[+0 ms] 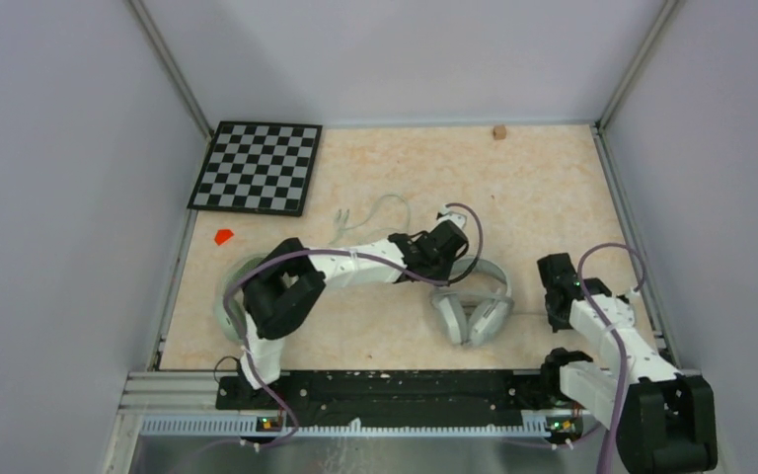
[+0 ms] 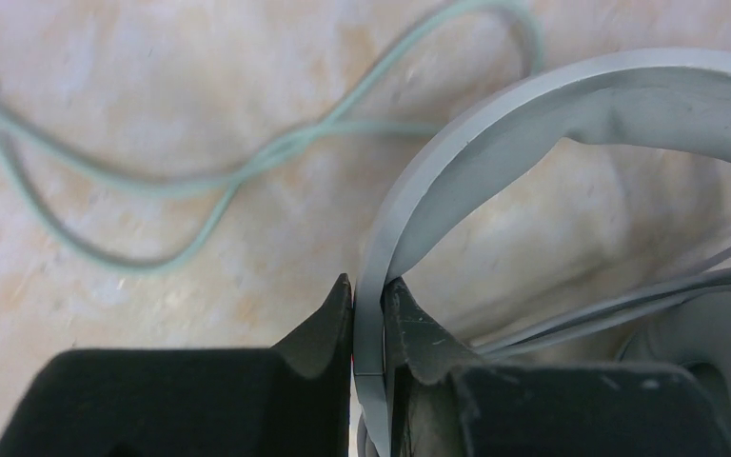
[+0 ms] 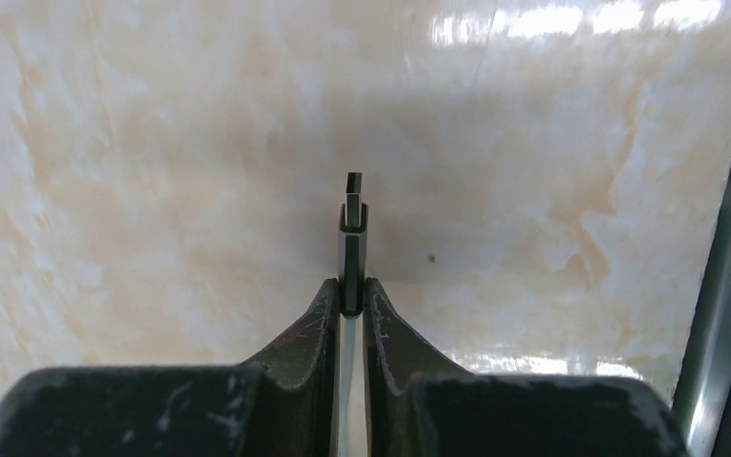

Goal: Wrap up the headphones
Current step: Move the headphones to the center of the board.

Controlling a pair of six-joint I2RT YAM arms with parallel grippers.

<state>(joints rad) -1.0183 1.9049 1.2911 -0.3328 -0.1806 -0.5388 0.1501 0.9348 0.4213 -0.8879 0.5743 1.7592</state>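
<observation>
My left gripper (image 2: 368, 286) pinches the white headphones (image 1: 471, 316) by the headband (image 2: 571, 90); right gripper (image 3: 350, 284) pinches the plug (image 3: 352, 224). I fear a taut cable yanking either thin hold loose.

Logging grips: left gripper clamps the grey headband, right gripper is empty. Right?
No. The right gripper is shut on a plug, as the right wrist view shows. The left gripper does clamp the grey headband.
</observation>
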